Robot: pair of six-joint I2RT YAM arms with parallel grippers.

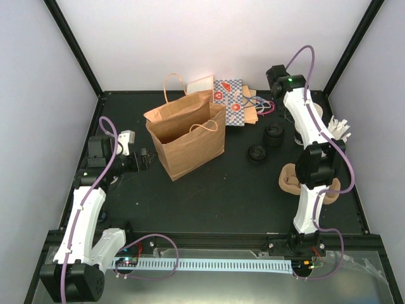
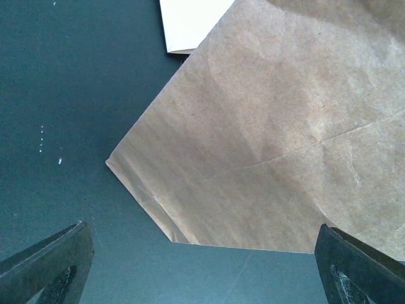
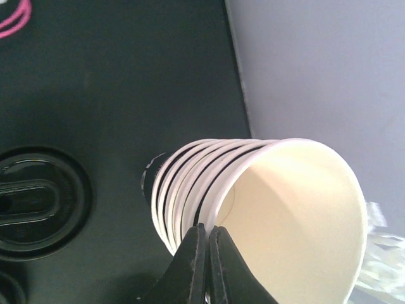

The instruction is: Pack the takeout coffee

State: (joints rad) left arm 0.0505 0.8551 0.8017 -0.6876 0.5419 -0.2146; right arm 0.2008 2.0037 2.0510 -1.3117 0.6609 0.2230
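Top view: the left gripper (image 1: 144, 159) sits just beside the open brown bag (image 1: 185, 136) on the surface (image 1: 221, 196).

Left wrist view: its jaws stand wide, with the bag's side straight ahead.

Right wrist view: the right gripper (image 3: 207, 231) is pinched tight on the rim of the front cup (image 3: 297, 215) of a tilted nested stack (image 3: 171, 190). A black lid (image 3: 38, 202) lies to its left.

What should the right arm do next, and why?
Probably draw the cup out of the stack. The right gripper looks shut on its rim, yet the cup sits nested in the others, so it must come free first.
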